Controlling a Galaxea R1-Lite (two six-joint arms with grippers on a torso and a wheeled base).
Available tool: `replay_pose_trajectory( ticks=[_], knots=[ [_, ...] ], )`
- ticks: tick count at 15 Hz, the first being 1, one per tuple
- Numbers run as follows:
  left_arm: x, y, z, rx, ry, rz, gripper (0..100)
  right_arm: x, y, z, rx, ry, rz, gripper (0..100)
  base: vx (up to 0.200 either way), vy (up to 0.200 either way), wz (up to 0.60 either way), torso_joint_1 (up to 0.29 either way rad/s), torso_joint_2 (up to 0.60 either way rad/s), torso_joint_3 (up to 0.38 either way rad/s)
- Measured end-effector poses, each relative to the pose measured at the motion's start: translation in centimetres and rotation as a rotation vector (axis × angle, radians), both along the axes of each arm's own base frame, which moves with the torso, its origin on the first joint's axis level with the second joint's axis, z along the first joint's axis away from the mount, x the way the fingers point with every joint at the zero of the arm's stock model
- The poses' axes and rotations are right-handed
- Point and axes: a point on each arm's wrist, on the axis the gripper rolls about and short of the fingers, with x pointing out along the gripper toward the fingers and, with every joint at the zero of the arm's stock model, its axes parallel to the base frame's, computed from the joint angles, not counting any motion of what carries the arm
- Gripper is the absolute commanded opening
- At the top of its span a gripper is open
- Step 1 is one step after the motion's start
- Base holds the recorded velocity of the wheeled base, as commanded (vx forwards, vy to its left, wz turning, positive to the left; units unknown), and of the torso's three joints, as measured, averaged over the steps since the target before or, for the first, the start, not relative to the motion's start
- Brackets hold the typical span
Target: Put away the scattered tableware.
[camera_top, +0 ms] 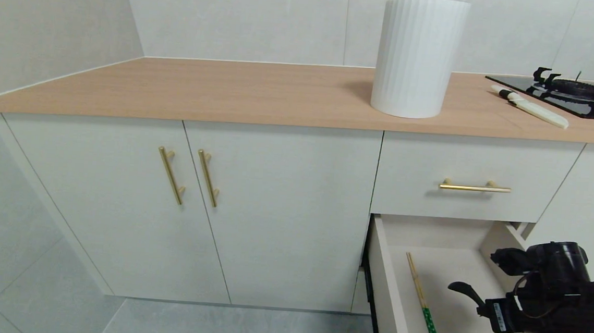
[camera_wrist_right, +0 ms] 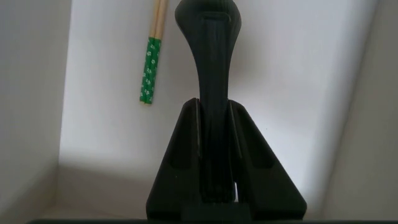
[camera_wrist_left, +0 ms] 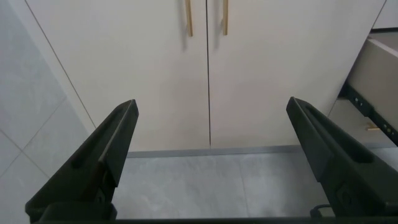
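Note:
A pair of wooden chopsticks [camera_top: 422, 298] with green patterned ends lies on the floor of the pulled-out lower drawer [camera_top: 381, 277]. My right gripper [camera_top: 460, 288] hangs inside that drawer, just right of the chopsticks and not touching them. In the right wrist view its fingers [camera_wrist_right: 206, 56] are closed on a black spoon, holding it, with the chopsticks [camera_wrist_right: 152, 62] beside them. A white-handled knife [camera_top: 530, 106] rests on the wooden countertop [camera_top: 229, 91] at the right. My left gripper [camera_wrist_left: 211, 124] is open and bare, low in front of the double cabinet doors [camera_wrist_left: 208, 62].
A tall white ribbed container [camera_top: 417, 57] stands on the counter above the drawers. A black gas hob [camera_top: 574, 94] sits at the far right. The upper drawer [camera_top: 474, 176] is closed. Grey tiled floor [camera_top: 238, 329] lies below the cabinets.

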Motion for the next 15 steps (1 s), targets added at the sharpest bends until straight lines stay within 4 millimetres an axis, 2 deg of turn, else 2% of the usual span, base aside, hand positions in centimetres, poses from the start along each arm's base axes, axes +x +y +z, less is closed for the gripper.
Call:
replay_pose_trajectory(
  ticks=[3, 7, 10, 15],
  knots=[
    [0.0, 0.0, 0.0, 0.000, 0.000, 0.000, 100, 0.9, 0.6, -1.1, -0.013, 0.020, -0.073, 0, 0.000, 0.000, 0.00, 0.000, 0.00, 0.000],
    [0.0, 0.0, 0.0, 0.000, 0.000, 0.000, 100, 2.8, 2.0, -4.2, -0.037, -0.006, -0.159, 0, 0.000, 0.000, 0.00, 0.000, 0.00, 0.000],
    [0.0, 0.0, 0.0, 0.000, 0.000, 0.000, 100, 3.0, 2.3, -6.1, -0.047, 0.028, -0.156, 0, 0.000, 0.000, 0.00, 0.000, 0.00, 0.000],
    [0.0, 0.0, 0.0, 0.000, 0.000, 0.000, 100, 3.2, 1.9, -6.8, -0.048, 0.038, -0.170, 0, 0.000, 0.000, 0.00, 0.000, 0.00, 0.000]
  ],
)
